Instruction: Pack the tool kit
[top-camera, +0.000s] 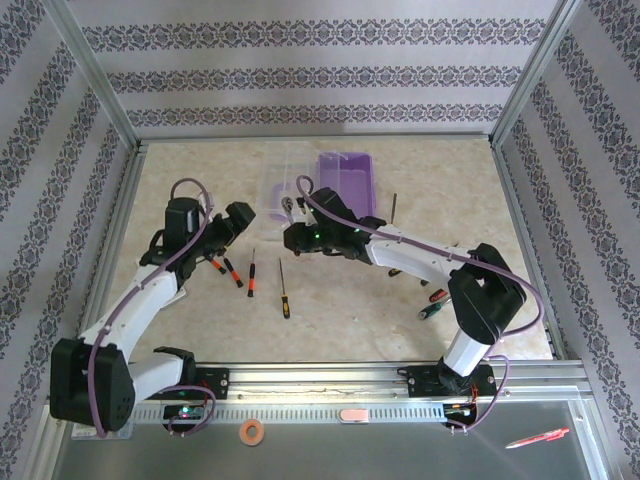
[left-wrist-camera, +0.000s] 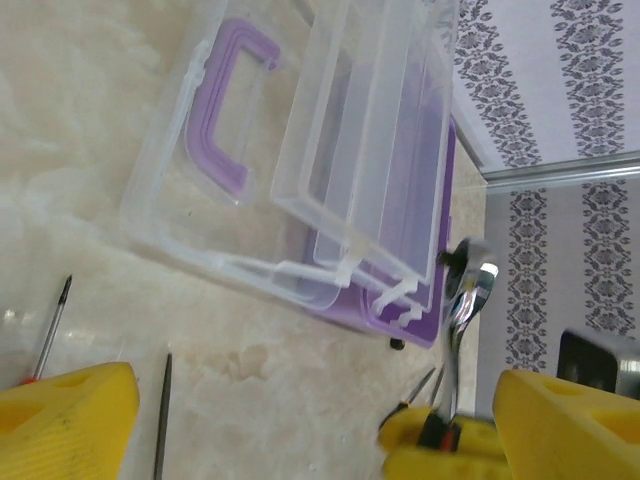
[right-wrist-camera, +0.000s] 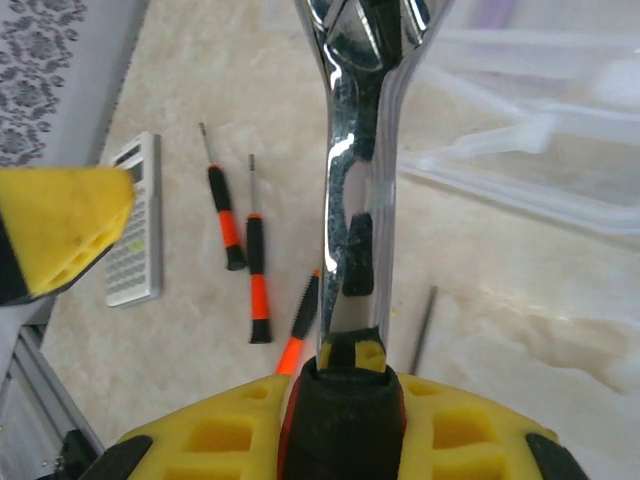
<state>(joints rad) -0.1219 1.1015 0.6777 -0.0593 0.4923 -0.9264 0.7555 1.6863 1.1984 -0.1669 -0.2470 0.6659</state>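
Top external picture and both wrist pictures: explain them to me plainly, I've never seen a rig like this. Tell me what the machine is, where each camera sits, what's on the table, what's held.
These are two robot arms, left and right, bolted at the near edge of a table. The top picture looks down from above and behind them. The other two come from a camera on each wrist. On the table lie an open purple case with its clear lid, small screwdrivers and a grey calculator. The right tool grips a shiny wrench near the case. The left tool is open, holding nothing.
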